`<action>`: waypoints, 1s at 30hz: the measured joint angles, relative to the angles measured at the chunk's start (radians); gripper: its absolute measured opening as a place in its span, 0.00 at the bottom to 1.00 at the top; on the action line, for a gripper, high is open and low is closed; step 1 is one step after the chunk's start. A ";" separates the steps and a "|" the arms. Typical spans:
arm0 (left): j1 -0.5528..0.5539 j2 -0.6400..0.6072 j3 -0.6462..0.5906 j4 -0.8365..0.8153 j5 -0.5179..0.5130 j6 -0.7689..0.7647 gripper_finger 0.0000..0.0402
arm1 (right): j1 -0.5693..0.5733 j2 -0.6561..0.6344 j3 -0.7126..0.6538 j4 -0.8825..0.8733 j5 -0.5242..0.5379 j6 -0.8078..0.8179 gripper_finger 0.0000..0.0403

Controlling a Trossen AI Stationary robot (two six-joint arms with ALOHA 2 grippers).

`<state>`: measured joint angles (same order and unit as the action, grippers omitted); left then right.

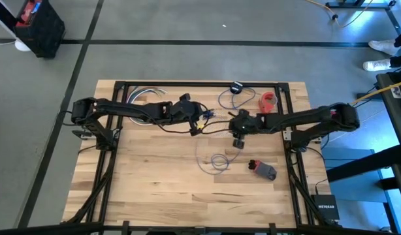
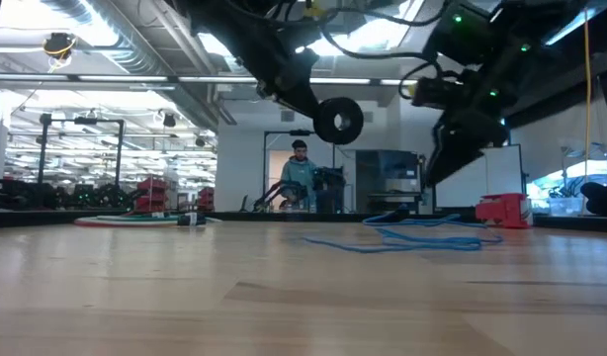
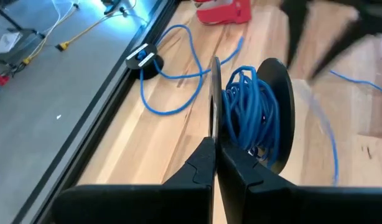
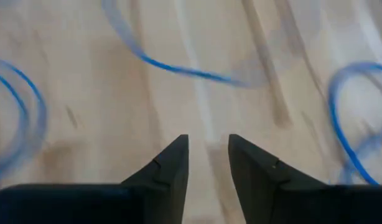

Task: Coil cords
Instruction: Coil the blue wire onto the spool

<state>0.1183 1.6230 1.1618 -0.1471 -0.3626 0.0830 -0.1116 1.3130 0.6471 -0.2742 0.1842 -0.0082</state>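
A black spool [image 3: 265,112] with blue cord [image 3: 244,106] wound between its two discs hangs above the table's middle [image 2: 338,121]. My left gripper [image 3: 214,149] is shut on it. From the spool the cord runs down to loose loops [image 1: 217,160] lying on the wood [image 2: 422,235]. My right gripper [image 4: 208,149] hovers open over the table just right of the spool [image 1: 238,138], pointing down, with nothing between its fingers. A second blue cord [image 3: 172,74] lies at the far edge, ending in a round black disc [image 3: 143,59]. My left gripper pinches the rim of the spool's nearer disc [image 3: 214,118] between its two fingers, which lie flat on either face of that thin disc. The fingers slant down toward the table's right. The spool stands on edge, lifted clear of the table, with cord trailing slack below.
A red object [image 1: 269,100] sits at the far right, and a red-and-grey object [image 1: 262,170] lies right of the loops. Grey cables [image 1: 145,95] lie at the far left. A black frame rail [image 1: 200,83] runs along the far edge. A person stands beyond the table [image 2: 301,178].
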 joint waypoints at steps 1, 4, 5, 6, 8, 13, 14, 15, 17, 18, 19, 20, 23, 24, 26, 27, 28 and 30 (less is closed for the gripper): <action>-0.003 0.000 0.000 -0.001 0.000 0.006 0.00 | 0.000 -0.011 -0.006 -0.016 0.019 0.000 0.29; -0.010 0.000 0.000 -0.003 0.000 0.011 0.00 | 0.000 -0.020 -0.033 0.018 0.058 -0.005 0.29; -0.010 0.000 0.000 -0.002 0.001 0.012 0.00 | 0.000 -0.020 -0.050 0.057 0.061 -0.019 0.29; -0.013 0.000 0.000 -0.002 0.000 0.013 0.00 | 0.000 -0.018 -0.073 0.121 0.061 -0.028 0.29; -0.015 0.000 0.000 0.001 0.000 0.026 0.00 | 0.000 -0.009 -0.136 0.316 0.056 -0.048 0.29; -0.015 0.000 0.000 -0.001 0.000 0.037 0.00 | -0.019 0.065 -0.286 0.849 0.023 -0.033 0.29; -0.015 0.000 0.000 0.002 0.000 0.037 0.00 | -0.031 0.092 -0.302 0.923 0.023 -0.011 0.29; -0.015 0.000 0.000 0.006 0.000 0.038 0.00 | -0.043 0.125 -0.310 0.987 0.017 0.019 0.29; -0.015 0.000 0.000 0.005 0.000 0.041 0.00 | -0.063 0.199 -0.314 1.067 -0.004 0.079 0.29; -0.015 0.000 0.000 0.006 0.000 0.041 0.00 | -0.070 0.240 -0.310 1.096 -0.017 0.102 0.29; -0.015 0.000 0.000 0.006 0.000 0.041 0.00 | -0.075 0.281 -0.303 1.118 -0.022 0.115 0.29; -0.015 0.000 0.000 0.006 0.000 0.041 0.00 | -0.075 0.324 -0.293 1.140 -0.026 0.128 0.29; -0.015 0.000 0.000 0.004 0.000 0.041 0.00 | -0.072 0.424 -0.258 1.200 -0.051 0.136 0.29; -0.015 0.000 0.000 0.003 0.000 0.041 0.00 | -0.072 0.444 -0.244 1.211 -0.077 0.139 0.29; -0.015 0.000 0.000 -0.002 0.000 0.041 0.00 | -0.072 0.473 -0.215 1.214 -0.115 0.151 0.29; -0.015 0.000 0.000 0.001 0.000 0.041 0.00 | -0.072 0.486 -0.200 1.215 -0.120 0.159 0.29; -0.015 0.000 0.000 0.001 0.000 0.041 0.00 | -0.072 0.497 -0.188 1.215 -0.124 0.163 0.29; -0.015 0.000 0.000 0.001 0.000 0.048 0.00 | -0.072 0.516 -0.163 1.210 -0.124 0.164 0.29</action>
<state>0.1036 1.6230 1.1618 -0.1463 -0.3626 0.1314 -0.1837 1.8290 0.4845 0.9354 0.0601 0.1555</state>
